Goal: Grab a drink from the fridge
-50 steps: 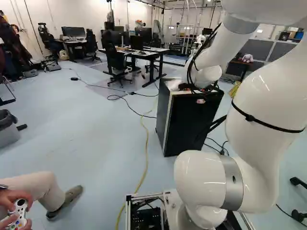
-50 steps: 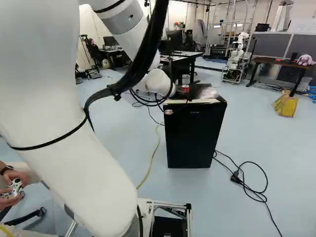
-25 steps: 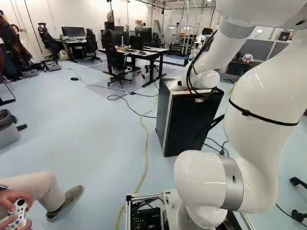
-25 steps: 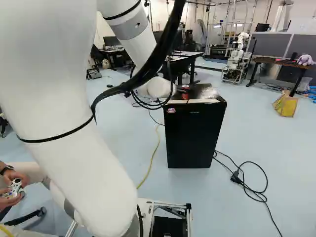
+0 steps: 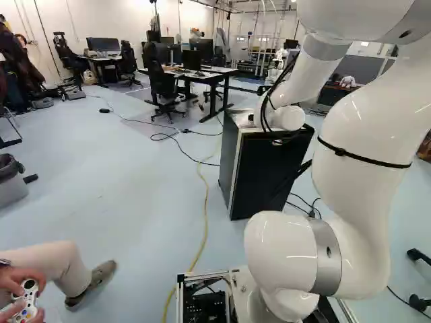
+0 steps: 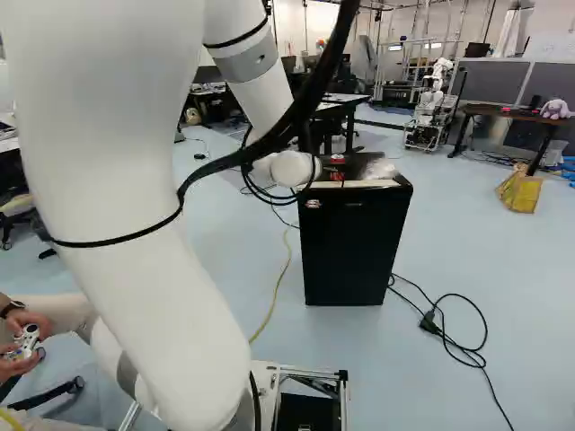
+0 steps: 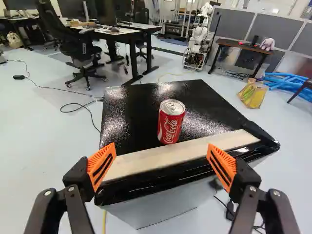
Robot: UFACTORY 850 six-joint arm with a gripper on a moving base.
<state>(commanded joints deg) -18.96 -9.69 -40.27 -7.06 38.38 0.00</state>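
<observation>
Pincer [image 7: 162,148] apart, likely spread to straddle can [image 7: 171,122]. Can upright on fridge [image 6: 355,251], ahead of pincer, suiting side grip.

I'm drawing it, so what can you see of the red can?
The red can has white swirly writing and a shiny silver top, and looks like metal. It stands upright on the black fridge, just past the pale strip, ahead of the open gripper, which isn't touching it. I can't tell whether it's been opened.
</observation>
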